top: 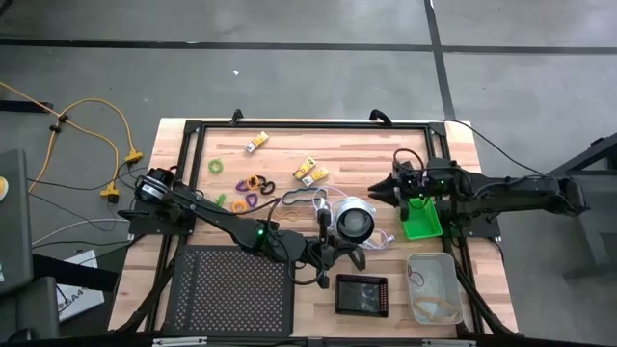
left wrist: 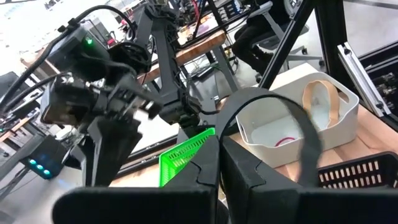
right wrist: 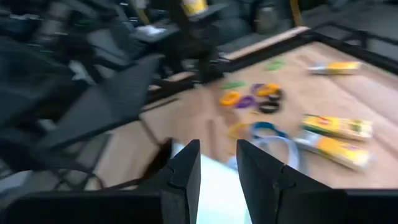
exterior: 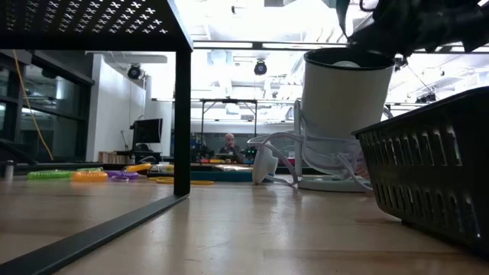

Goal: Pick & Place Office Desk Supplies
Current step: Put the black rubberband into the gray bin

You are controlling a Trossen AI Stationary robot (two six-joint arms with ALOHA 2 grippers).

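My left gripper [left wrist: 217, 163] is near the table's middle [top: 349, 256], beside the round white-and-black object [top: 354, 220]. It is shut on a dark band [left wrist: 305, 134]. My right gripper [right wrist: 217, 168] hovers open over the far right [top: 381, 190], by the green tray [top: 421, 224], with nothing between its fingers. Yellow-and-white packs [right wrist: 337, 127], orange [right wrist: 230, 98], purple [right wrist: 246, 102] and dark [right wrist: 268, 107] loops and a teal cord [right wrist: 267, 130] lie loose on the wood. My left gripper pinches the dark band's end [left wrist: 222, 127] between its two shut fingers. The fingers lie level and come from the table's left. The band arches out past the fingertips as an open loop, clear of the table.
A clear tray [top: 448, 265] holding tan bands sits at the near right, with a small black tray [top: 362, 310] beside it. A large black mesh tray [top: 231, 289] fills the near left. The white object's cord [exterior: 275, 145] trails on the wood. A black frame [top: 193, 130] borders the table.
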